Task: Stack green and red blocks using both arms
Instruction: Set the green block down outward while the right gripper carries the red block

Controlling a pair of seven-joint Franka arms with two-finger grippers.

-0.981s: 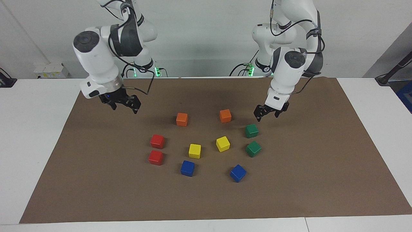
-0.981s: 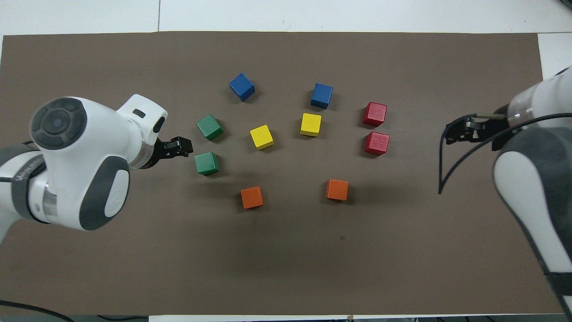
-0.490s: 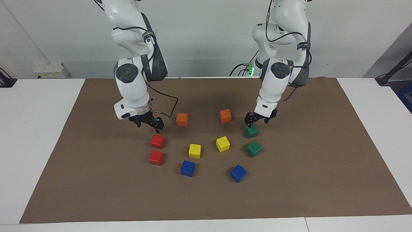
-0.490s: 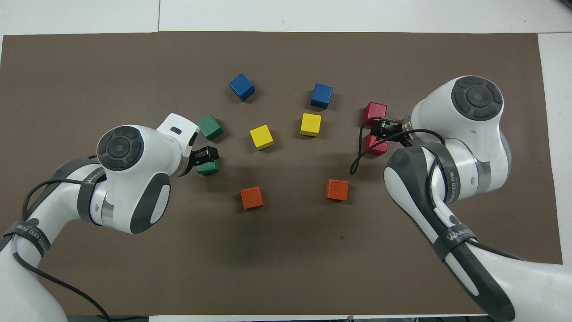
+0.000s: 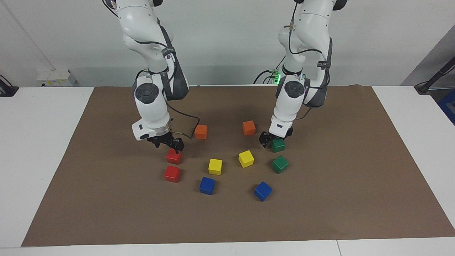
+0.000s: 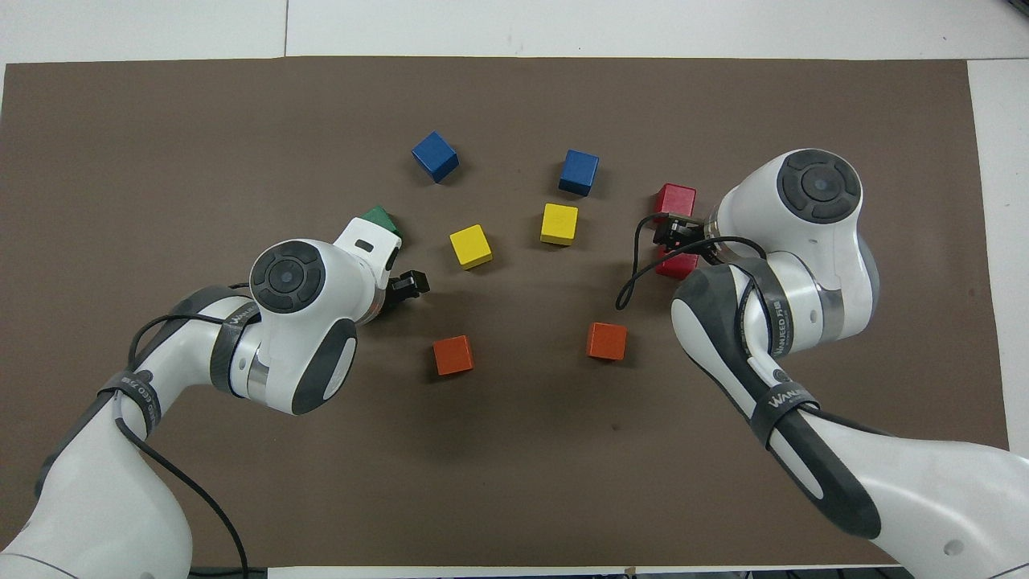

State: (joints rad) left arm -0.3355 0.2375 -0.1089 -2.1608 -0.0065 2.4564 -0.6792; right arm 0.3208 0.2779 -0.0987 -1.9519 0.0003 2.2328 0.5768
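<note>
Facing view: you see the left gripper [image 5: 272, 139] lowered onto the nearer green block [image 5: 278, 145], its fingers straddling the cube; whether they have yet closed on it you cannot tell. The farther green block [image 5: 280, 164] sits just beside it, toward the mat's edge farthest from the robots. The right gripper [image 5: 170, 143] hangs directly over the nearer red block [image 5: 174, 156], fingers spread, its tips still a few centimetres above the cube's top, not yet touching it. The farther red block [image 5: 172, 174] lies close by on the brown mat [image 5: 355, 199]. All the cubes are grouped in the mat's middle, well apart from its corners. Overhead view: you see the left arm's wrist hide the nearer green block entirely and most of the farther one [image 6: 381, 218], with only one tip of the left gripper [image 6: 406, 285] showing. The right gripper [image 6: 671, 235] covers part of the nearer red block [image 6: 678, 264]; the farther red block [image 6: 675, 199] shows beside it. Two orange blocks [image 6: 453, 355], two yellow blocks [image 6: 470, 246] and two blue blocks [image 6: 435, 156] fill the space between the green and red pairs.
</note>
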